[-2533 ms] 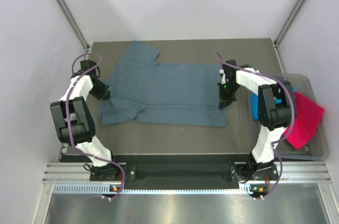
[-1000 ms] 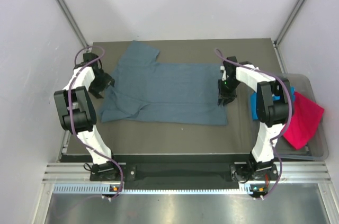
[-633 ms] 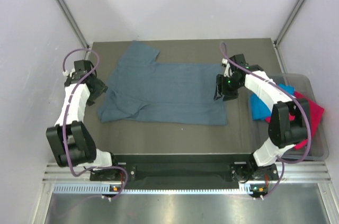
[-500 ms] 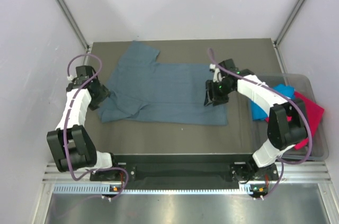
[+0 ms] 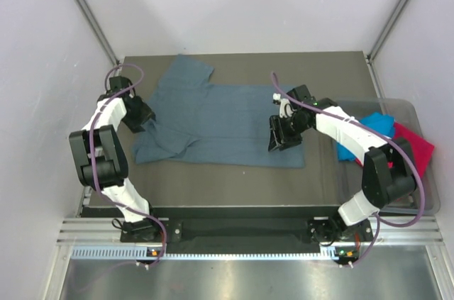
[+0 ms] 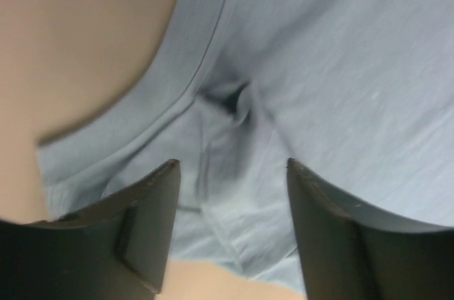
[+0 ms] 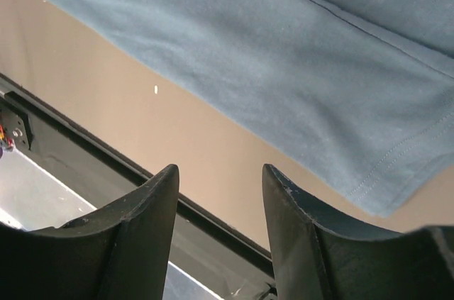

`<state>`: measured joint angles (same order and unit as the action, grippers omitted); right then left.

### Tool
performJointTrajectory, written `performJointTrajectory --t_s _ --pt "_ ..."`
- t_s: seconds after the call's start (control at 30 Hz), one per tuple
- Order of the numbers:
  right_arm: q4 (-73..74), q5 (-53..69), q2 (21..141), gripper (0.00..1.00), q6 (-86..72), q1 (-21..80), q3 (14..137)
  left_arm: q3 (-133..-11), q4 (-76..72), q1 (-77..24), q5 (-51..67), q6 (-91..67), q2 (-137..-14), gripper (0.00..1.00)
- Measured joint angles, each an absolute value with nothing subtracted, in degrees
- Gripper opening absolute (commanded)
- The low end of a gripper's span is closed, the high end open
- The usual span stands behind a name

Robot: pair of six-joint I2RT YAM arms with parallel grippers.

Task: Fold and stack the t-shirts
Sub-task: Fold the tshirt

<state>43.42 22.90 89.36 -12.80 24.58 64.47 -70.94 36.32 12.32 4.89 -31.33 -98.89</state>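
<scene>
A large slate-blue t-shirt (image 5: 220,115) lies spread flat on the brown table (image 5: 213,186), one sleeve pointing to the far left. My left gripper (image 5: 144,121) hovers open at its left edge; in the left wrist view its jaws (image 6: 233,164) straddle a puckered fold of the blue cloth (image 6: 340,66) without touching it. My right gripper (image 5: 277,144) is open over the shirt's right part, near the bottom hem. The right wrist view shows nothing between its jaws (image 7: 220,169), with the hem (image 7: 284,45) just beyond. A turquoise t-shirt (image 5: 362,137) and a magenta t-shirt (image 5: 411,151) lie bunched in the tub.
A clear plastic tub (image 5: 420,204) stands at the table's right edge, behind the right arm's elbow. The black front rail (image 7: 85,151) of the table runs just past the right fingers. Grey walls close in the left, far and right sides.
My right gripper has opened and moved from the shirt's right hem inward and nearer. My left gripper has shifted a little around the shirt's left edge and has opened.
</scene>
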Motion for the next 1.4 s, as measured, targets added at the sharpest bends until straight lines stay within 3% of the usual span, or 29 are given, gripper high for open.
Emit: performJointTrajectory --t_s 0.3,0.63,0.7,1.4 --pt "44.4 23.0 89.1 0.51 -12.4 22.5 64.5 -75.4 36.8 12.3 5.0 -31.3 -104.3 0.56" --pt "44.5 23.0 90.8 0.51 -12.5 21.9 64.6 -77.7 37.5 12.3 6.4 -31.6 -109.6 0.20" --pt "44.4 23.0 91.2 0.51 -12.6 21.9 64.6 -78.0 38.1 12.3 6.4 -31.8 -110.0 0.00" --pt "44.1 23.9 94.6 0.54 -12.6 21.9 64.6 -88.8 41.8 9.0 8.2 -33.4 -111.5 0.00"
